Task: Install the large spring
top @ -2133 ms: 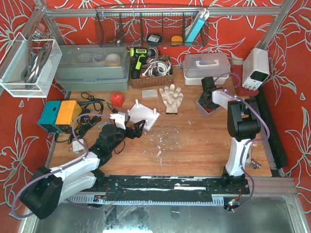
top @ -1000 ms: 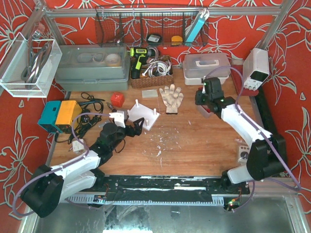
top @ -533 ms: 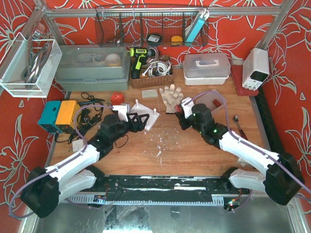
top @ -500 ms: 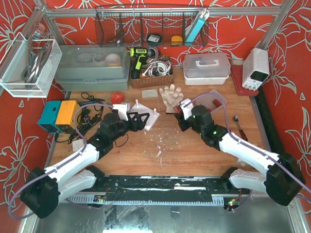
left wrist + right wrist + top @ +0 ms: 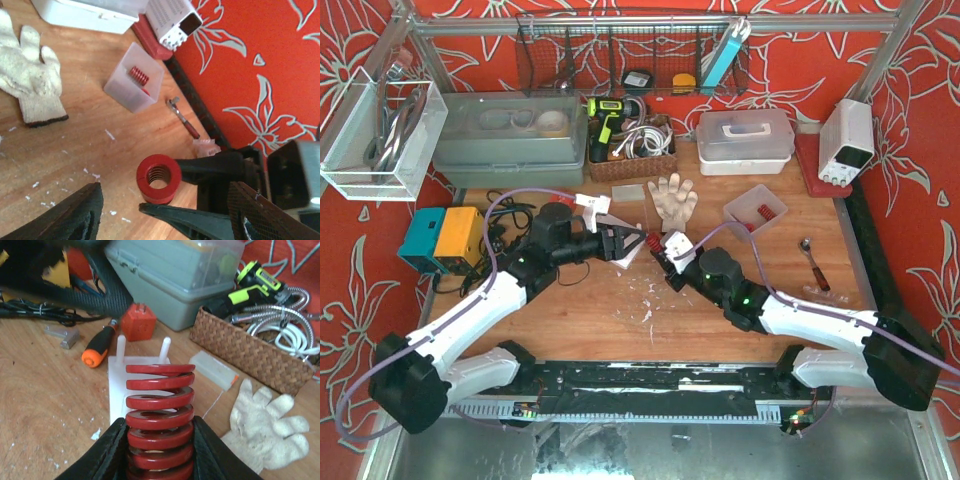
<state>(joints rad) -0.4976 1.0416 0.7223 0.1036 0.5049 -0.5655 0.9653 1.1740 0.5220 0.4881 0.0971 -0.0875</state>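
Within right pincer (image 5: 160,452), large spring (image 5: 160,405), axis outward

Large spring (image 5: 159,410) in right hand (image 5: 160,442), beside peg plate (image 5: 118,386), glove (image 5: 270,422) behind

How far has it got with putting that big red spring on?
Fetching looks done: the right pincer grips the large spring. In hand: the spring is held just short of the white peg plate. Left: seating it on a peg; both pegs in the wrist view are bare.
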